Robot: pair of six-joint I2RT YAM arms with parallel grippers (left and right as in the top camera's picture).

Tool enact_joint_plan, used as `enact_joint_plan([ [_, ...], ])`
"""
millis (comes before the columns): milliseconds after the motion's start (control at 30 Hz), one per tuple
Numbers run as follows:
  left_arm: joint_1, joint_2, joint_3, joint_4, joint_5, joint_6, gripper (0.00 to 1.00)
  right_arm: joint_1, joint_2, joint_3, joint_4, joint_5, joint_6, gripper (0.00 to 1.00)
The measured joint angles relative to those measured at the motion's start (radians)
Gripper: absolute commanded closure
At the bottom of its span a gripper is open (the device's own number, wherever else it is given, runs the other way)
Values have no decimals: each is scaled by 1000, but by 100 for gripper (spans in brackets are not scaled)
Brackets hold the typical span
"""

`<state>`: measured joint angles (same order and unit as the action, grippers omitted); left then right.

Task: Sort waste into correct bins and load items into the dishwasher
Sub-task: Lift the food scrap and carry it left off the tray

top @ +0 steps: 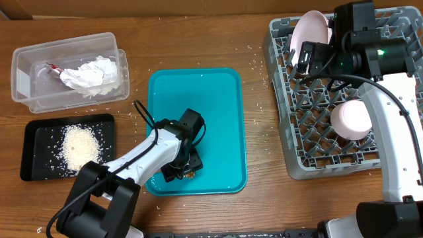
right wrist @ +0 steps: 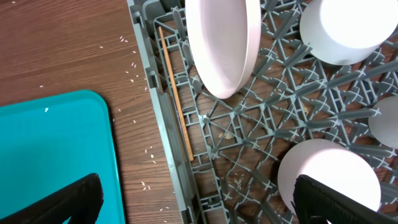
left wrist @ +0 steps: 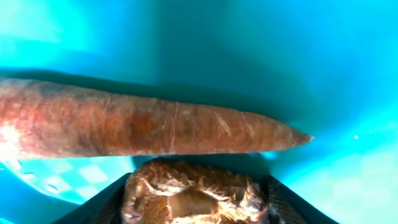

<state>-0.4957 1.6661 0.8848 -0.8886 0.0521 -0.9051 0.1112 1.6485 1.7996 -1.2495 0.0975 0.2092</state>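
Observation:
My left gripper (top: 184,166) is low over the front left part of the teal tray (top: 218,112). In the left wrist view it is closing on a brown crumpled food scrap (left wrist: 194,193). Just beyond the scrap, a long reddish-brown tapered piece (left wrist: 143,126) lies on the tray (left wrist: 323,56). My right gripper (right wrist: 208,205) is open and empty above the left edge of the grey dish rack (top: 283,106). The rack holds an upright pink plate (right wrist: 222,43), pale bowls (right wrist: 329,174) and a wooden chopstick (right wrist: 176,106).
A clear plastic bin (top: 26,69) with crumpled white paper (top: 92,74) stands at the back left. A black tray (top: 39,165) with a pile of rice (top: 80,147) lies at the front left. Loose rice grains are scattered on the wooden table (right wrist: 134,68).

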Motion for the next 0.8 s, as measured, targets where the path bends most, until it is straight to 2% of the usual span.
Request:
enact_joint_plan([
  [300, 0, -15, 7, -21, 0, -1, 45, 0, 0, 0, 0, 0, 0, 0],
  [400, 0, -8, 25, -73, -5, -1, 45, 0, 0, 0, 0, 0, 0, 0],
  [500, 0, 6, 94, -167, -12, -1, 45, 0, 0, 0, 0, 0, 0, 0],
  [800, 11, 6, 312, -319, -43, -1, 44, 0, 0, 0, 0, 0, 0, 0],
])
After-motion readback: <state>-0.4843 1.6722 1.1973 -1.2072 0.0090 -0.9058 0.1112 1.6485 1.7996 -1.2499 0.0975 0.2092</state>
